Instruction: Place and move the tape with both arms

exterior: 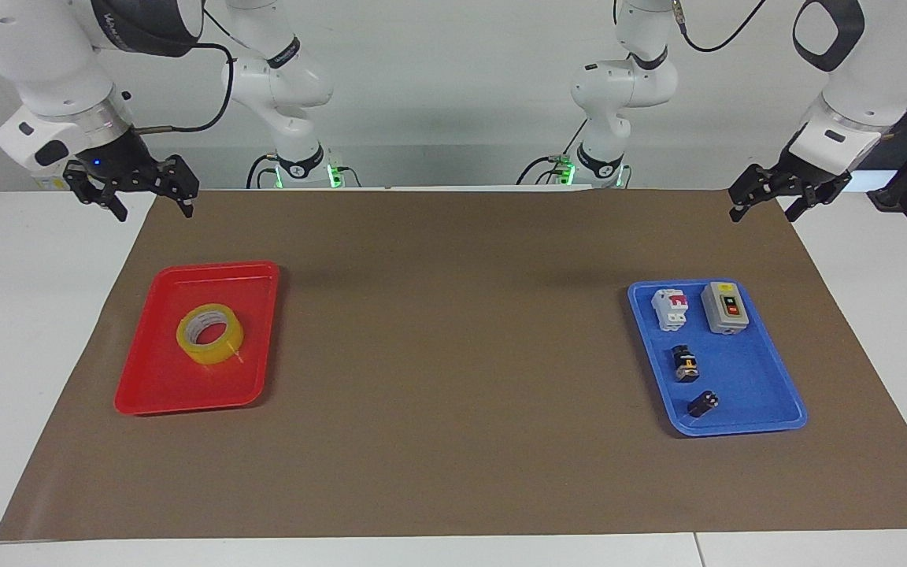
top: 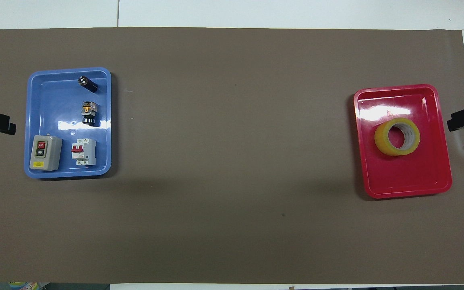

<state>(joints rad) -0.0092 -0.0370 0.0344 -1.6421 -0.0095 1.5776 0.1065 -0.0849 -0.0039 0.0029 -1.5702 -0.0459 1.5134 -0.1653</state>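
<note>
Lying in red tray (exterior: 146, 378), tape (exterior: 210, 334) well apart from spread right hand (exterior: 150, 209), left hand (exterior: 764, 211) spread

Bright, even light from above; glare on the red tray (top: 385, 109) floor, soft arm shadows on the brown mat (exterior: 453, 268); focus seems sharp
</note>
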